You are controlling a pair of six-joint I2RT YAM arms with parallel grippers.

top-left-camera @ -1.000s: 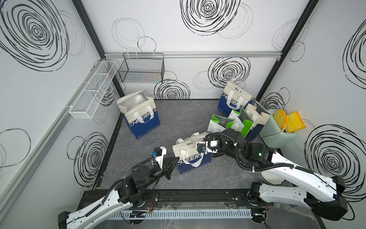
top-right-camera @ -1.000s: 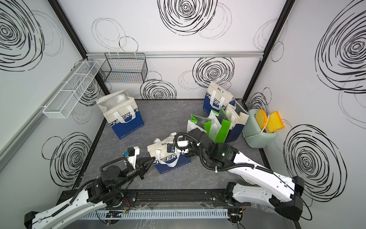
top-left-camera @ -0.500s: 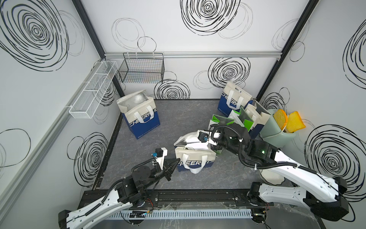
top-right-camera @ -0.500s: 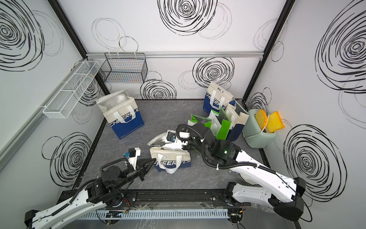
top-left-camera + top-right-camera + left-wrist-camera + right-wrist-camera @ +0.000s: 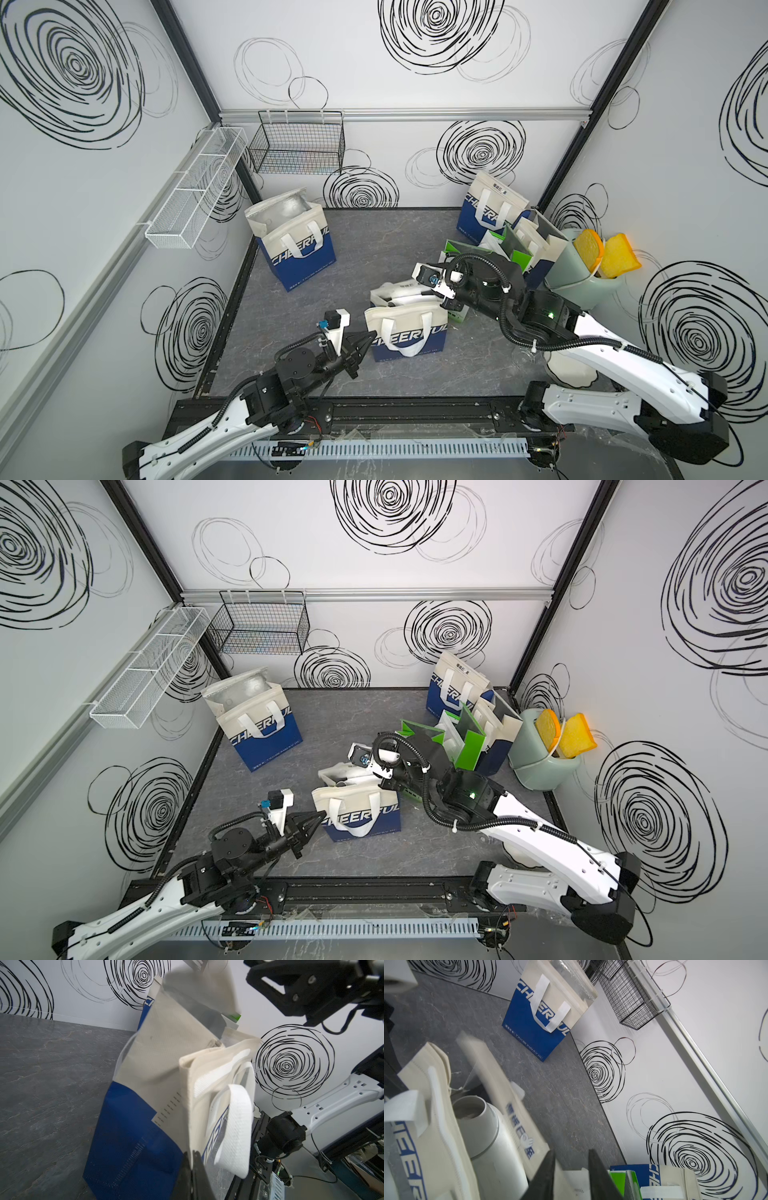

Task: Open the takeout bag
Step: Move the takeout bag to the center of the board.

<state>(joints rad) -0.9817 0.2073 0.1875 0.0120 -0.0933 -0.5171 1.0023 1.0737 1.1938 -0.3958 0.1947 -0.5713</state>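
The takeout bag (image 5: 409, 336), cream above and blue below with white handles, stood upright on the grey table (image 5: 374, 249), near its middle and a little towards the front edge. The left gripper (image 5: 369, 337) reached in low from the robot's left, and its jaws were pressed together on the bag's near side corner. In the left wrist view the cream seam ran straight down between the black fingers (image 5: 187, 1174). The right gripper (image 5: 449, 300) hung over the bag's far right corner with its jaws apart and nothing caught between them. In the right wrist view its two dark fingers (image 5: 546, 1172) stood clear of each other above the cream fabric. The bag's top flap (image 5: 500, 1093) looked blurred there, leaning away from the front panel, so the mouth gaped and a white cylindrical container (image 5: 483, 1130) showed inside. A second blue and cream bag (image 5: 297, 245) stood well apart at the back left, its silver lining visible. More bags (image 5: 492, 208), some of them green (image 5: 513, 253), crowded the back right corner beside a pale green bin (image 5: 582, 286) with yellow bread-shaped pieces (image 5: 619, 259) on top. A black wire basket (image 5: 297, 145) and a white wire rack (image 5: 195, 191) hung on the walls
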